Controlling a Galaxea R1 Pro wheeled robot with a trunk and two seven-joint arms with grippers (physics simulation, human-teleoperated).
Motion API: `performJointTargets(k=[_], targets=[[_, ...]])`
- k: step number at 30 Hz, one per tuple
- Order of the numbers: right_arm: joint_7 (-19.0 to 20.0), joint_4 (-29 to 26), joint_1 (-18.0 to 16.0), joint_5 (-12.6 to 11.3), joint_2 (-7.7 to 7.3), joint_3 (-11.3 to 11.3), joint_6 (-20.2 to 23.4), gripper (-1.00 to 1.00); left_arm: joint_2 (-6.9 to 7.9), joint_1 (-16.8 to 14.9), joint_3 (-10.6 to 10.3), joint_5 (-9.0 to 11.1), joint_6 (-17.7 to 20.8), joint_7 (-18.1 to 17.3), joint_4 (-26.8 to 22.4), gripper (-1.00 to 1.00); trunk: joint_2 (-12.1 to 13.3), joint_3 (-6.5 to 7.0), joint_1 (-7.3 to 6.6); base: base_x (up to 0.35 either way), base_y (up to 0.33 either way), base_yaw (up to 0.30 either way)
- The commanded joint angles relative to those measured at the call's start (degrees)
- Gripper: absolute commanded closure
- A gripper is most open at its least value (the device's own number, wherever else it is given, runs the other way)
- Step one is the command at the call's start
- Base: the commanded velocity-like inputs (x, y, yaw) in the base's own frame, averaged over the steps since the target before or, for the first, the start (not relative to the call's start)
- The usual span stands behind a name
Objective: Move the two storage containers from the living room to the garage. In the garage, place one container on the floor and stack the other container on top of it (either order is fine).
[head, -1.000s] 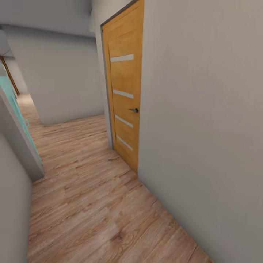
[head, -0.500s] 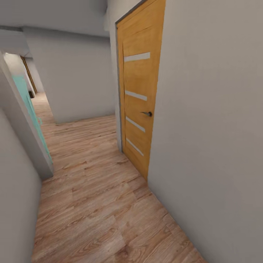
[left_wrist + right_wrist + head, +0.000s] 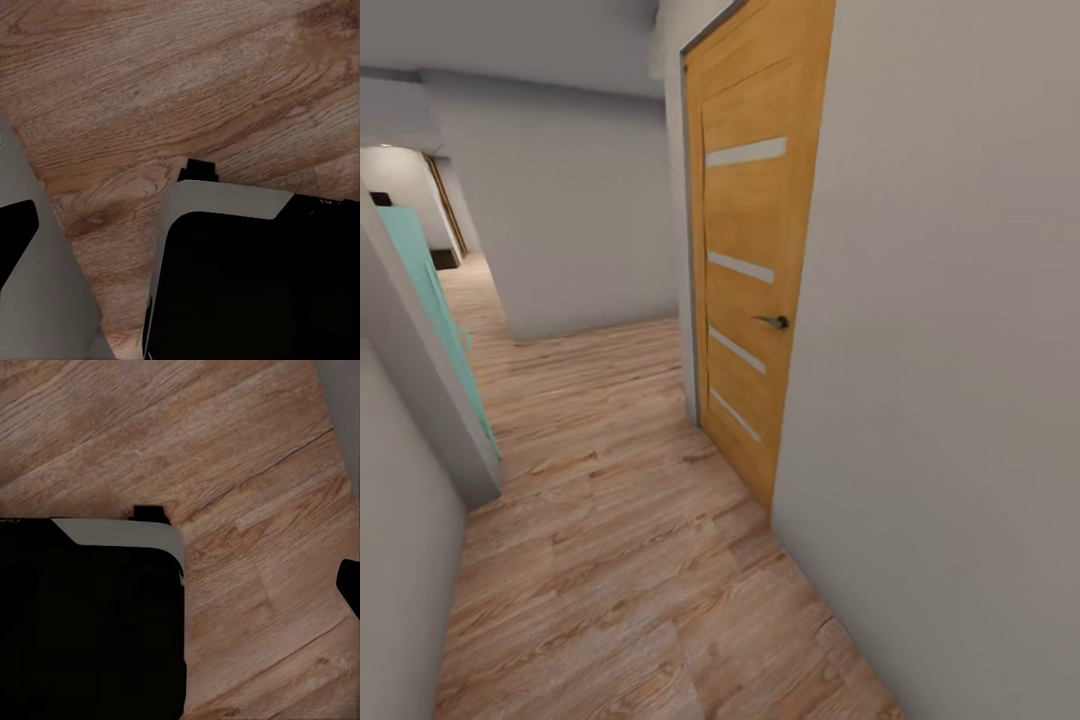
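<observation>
Head view: light wood plank floor [image 3: 610,560], shut orange door [image 3: 745,290], grey wall [image 3: 950,350]. Wrist views: robot body over planks; grippers' state impossible to tell.

No text, label or number can be read anywhere — not even on the wooden door [image 3: 745,290].

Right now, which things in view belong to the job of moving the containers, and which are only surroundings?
Belonging to the job: nothing here; this is a hallway on the way.

Only surroundings: wood door, closed; teal door; plank floor; grey wall.
</observation>
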Motion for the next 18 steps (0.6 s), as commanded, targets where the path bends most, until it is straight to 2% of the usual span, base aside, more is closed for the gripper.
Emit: performJointTargets(k=[1, 18], targets=[[-0.03, 0.18, -0.07, -0.60, 0.05, 0.47, -0.35, -1.00, -0.01, -0.04, 0.26, 0.46, 0.18, 0.07, -0.03, -1.00, -0.06, -0.09, 0.04, 0.320, 0.000, 0.227], [-0.03, 0.18, -0.08, -0.60, 0.05, 0.47, -0.33, -1.00, -0.01, -0.04, 0.26, 0.46, 0.20, 0.11, -0.03, -1.00, -0.06, -0.44, 0.04, 0.320, 0.000, 0.261]])
